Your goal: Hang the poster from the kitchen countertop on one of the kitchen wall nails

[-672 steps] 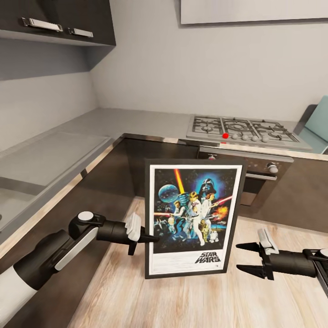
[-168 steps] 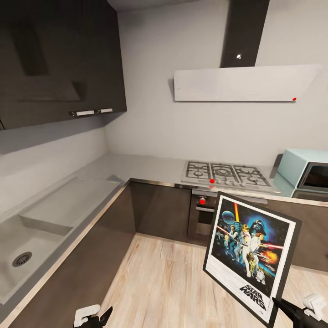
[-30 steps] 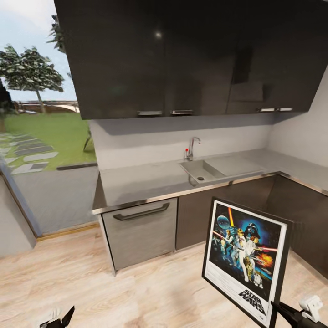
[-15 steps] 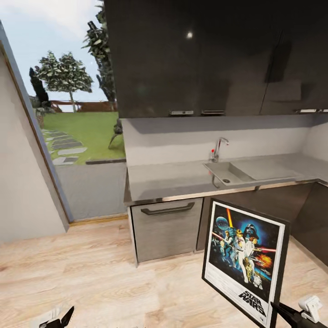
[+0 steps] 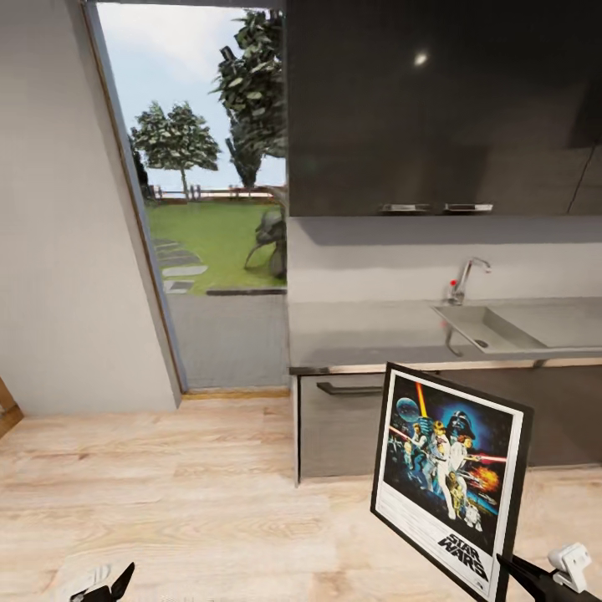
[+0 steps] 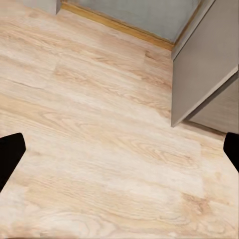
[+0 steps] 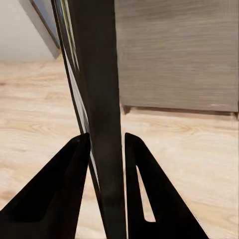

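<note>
Lettering at the foot of the poster (image 5: 449, 474) reads "STAR WARS" in black on the white border; we can make out no other writing. The poster stands tilted in the air in front of the kitchen countertop (image 5: 368, 334), its black frame pinched at the lower corner by our right gripper (image 5: 510, 571). In the right wrist view the two dark fingers (image 7: 52, 199) press either side of the frame's thin edge (image 7: 102, 114), so we count that hand as closed on the poster (image 7: 69, 74).

Behind the poster we see the countertop's metallic front edge, a grey drawer front with a dark handle (image 5: 347, 389) below it, and a sink (image 5: 502, 326) with a chrome tap (image 5: 462, 279) set into the top. Dark wall cabinets (image 5: 435, 109) hang above. Beside the counter's end a tall glazed opening (image 5: 201, 209) looks onto lawn and trees, and pale wood floor (image 5: 167, 502) runs beneath.

Our left gripper (image 5: 104, 585) is cut off by the frame's lower edge near the floor; in the left wrist view its fingertips (image 6: 10, 154) sit far apart over bare floorboards (image 6: 109, 149), holding nothing. The poster hides part of the cabinet fronts behind it.
</note>
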